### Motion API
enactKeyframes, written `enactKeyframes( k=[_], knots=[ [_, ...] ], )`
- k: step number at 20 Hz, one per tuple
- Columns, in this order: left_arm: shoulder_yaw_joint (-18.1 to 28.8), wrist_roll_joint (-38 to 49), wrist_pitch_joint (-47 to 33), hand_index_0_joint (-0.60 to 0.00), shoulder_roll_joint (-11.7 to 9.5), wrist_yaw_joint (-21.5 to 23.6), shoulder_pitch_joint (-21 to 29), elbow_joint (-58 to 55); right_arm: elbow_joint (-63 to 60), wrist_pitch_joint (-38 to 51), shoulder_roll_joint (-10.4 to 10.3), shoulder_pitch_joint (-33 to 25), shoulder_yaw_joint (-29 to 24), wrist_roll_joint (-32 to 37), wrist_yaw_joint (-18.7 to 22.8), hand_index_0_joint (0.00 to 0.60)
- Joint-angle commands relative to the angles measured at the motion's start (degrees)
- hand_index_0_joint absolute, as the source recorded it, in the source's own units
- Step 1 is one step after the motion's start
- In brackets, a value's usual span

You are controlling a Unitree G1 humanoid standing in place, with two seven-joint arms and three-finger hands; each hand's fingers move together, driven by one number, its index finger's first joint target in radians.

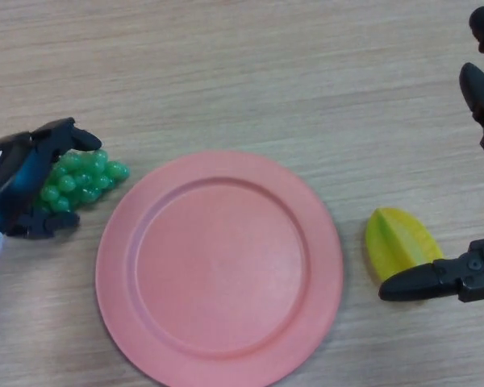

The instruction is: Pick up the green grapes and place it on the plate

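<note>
A bunch of green grapes (81,179) lies on the wooden table, just left of a round pink plate (219,266). My left hand (18,176) comes in from the left edge and wraps the bunch: its fingers (64,135) curl over the far side and its thumb (44,226) presses in at the near side. The grapes rest on the table. My right hand (468,278) shows at the right edge, open and spread wide, with its fingers (480,97) up high and its thumb low. It holds nothing.
A yellow-green starfruit (397,240) lies right of the plate, just beside my right hand's thumb. Bare wooden table (250,72) stretches behind the plate.
</note>
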State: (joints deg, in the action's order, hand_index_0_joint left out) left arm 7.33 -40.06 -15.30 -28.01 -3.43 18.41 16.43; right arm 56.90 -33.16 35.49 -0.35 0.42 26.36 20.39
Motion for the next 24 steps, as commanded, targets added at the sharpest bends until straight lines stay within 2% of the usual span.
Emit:
enactKeyframes(
  k=[1,3,5,6,8,10,11,13,14,15,16,18,20,22,23,24],
  knots=[
    [5.1,2.9,-4.4,-0.6,-4.1,6.1,2.0,-1.9,3.1,9.7,3.2,0.1,-4.3,1.4,2.0,0.0],
    [5.4,2.4,-4.5,-0.6,-4.9,6.4,1.4,-2.4,3.1,10.3,3.9,0.6,-4.7,1.9,2.4,0.0],
    [6.4,2.0,-3.5,-0.6,-5.8,3.7,-0.2,-5.9,3.1,10.9,4.4,1.2,-4.8,2.3,3.0,0.0],
    [7.7,3.1,-2.7,-0.6,-6.2,0.1,-1.5,-10.2,3.1,11.2,5.0,1.3,-4.6,2.5,3.6,0.0],
    [9.6,1.5,-1.4,-0.6,-6.8,-2.8,-2.9,-16.1,3.1,11.1,5.4,0.8,-4.2,2.4,4.0,0.0],
    [11.7,0.2,0.9,-0.6,-6.8,-5.9,-4.3,-23.1,3.1,10.5,5.5,0.4,-4.2,2.4,4.2,0.0],
    [12.1,-0.1,1.8,-0.6,-6.2,-7.0,-5.0,-26.3,3.1,10.3,5.2,0.3,-4.2,2.3,4.2,0.0],
    [11.8,1.8,4.5,-0.6,-3.3,-11.8,-7.1,-35.8,3.1,9.9,4.5,0.1,-4.5,1.8,3.8,0.0],
    [10.8,5.9,7.2,-0.6,-1.0,-17.4,-8.1,-42.4,3.1,9.4,3.9,-0.2,-4.4,1.4,3.5,0.0],
    [10.0,8.8,10.7,-0.6,0.8,-20.5,-8.1,-46.5,3.1,9.1,3.9,-0.4,-4.5,1.5,3.5,0.0],
    [7.8,11.1,14.8,-0.6,3.0,-23.4,-8.1,-51.9,3.1,8.7,4.2,-0.8,-4.8,2.0,3.7,0.0],
    [4.2,11.2,19.2,-0.6,5.0,-28.8,-9.5,-58.0,3.1,8.4,4.0,-1.0,-4.8,2.1,3.7,0.0],
    [1.7,7.6,14.6,-0.6,5.3,-29.9,-10.2,-58.5,3.1,8.7,3.9,-0.8,-5.1,2.1,3.4,0.0],
    [1.9,8.6,14.3,-0.6,7.0,-30.1,-9.7,-60.0,3.1,8.5,3.1,-0.5,-5.6,1.7,2.5,0.0],
    [1.9,8.7,14.3,-0.552,7.1,-30.1,-9.7,-60.1,3.1,8.5,3.0,-0.4,-5.7,1.7,2.4,0.0],
    [1.9,8.9,14.4,-0.402,7.1,-30.3,-9.8,-60.3,3.1,8.5,2.9,-0.3,-5.8,1.7,2.2,0.0]
  ],
)
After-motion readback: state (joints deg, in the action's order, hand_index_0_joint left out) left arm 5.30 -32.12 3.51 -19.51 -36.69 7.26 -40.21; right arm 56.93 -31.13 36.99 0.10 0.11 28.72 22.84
